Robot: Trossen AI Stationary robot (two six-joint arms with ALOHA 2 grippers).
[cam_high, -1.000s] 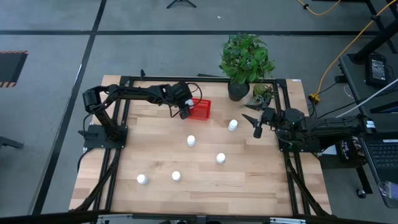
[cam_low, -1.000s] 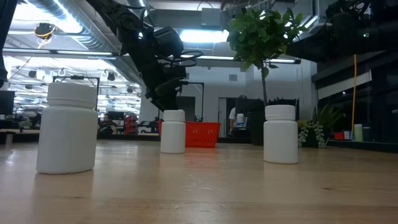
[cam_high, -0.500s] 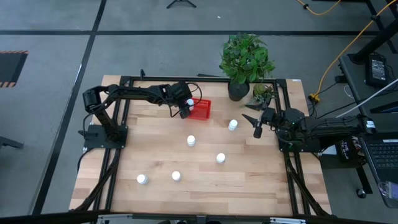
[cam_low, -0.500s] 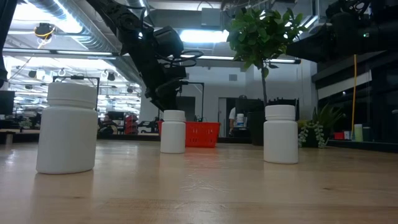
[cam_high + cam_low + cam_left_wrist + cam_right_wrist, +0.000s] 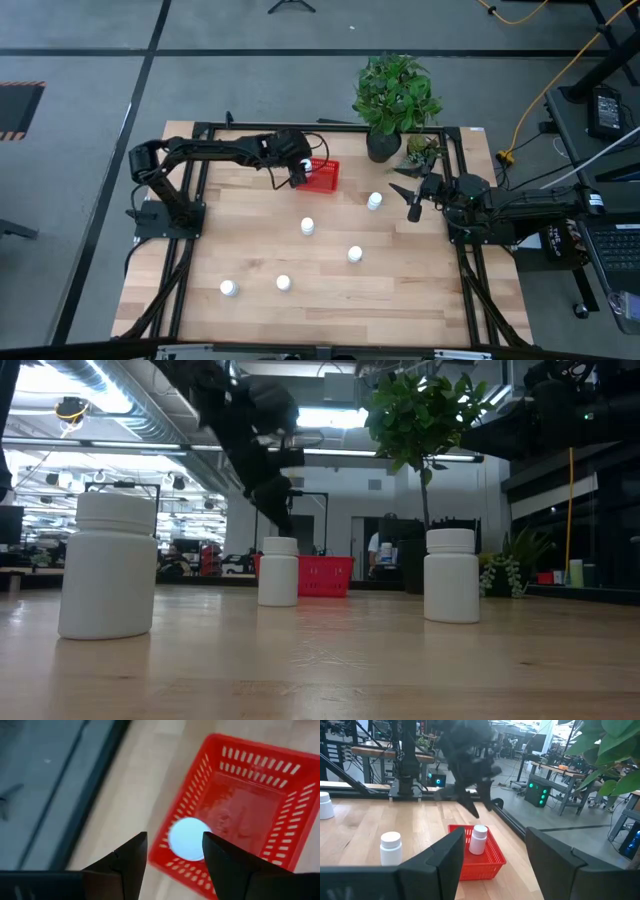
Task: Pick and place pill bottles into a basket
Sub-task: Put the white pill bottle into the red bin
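The red basket (image 5: 325, 177) stands at the table's far side, left of the middle. One white pill bottle (image 5: 189, 839) stands upright on its base in the basket's left end; it also shows in the right wrist view (image 5: 479, 839). My left gripper (image 5: 175, 840) hangs open above that bottle, clear of it, and shows in the high view (image 5: 297, 170). Several more bottles stand on the table, among them one near the basket (image 5: 374, 201), one at mid-table (image 5: 307, 227) and one near the front (image 5: 229, 288). My right gripper (image 5: 410, 197) waits open at the table's right side.
A dark pot with a leafy plant (image 5: 383, 143) stands at the far edge right of the basket, with a smaller plant (image 5: 424, 148) beside it. Black frame rails (image 5: 200, 128) run around the table. Bare wood lies between the scattered bottles.
My left gripper has gone up from the basket's left end. The bottle stands in the basket below it, still partly covered in the high view.
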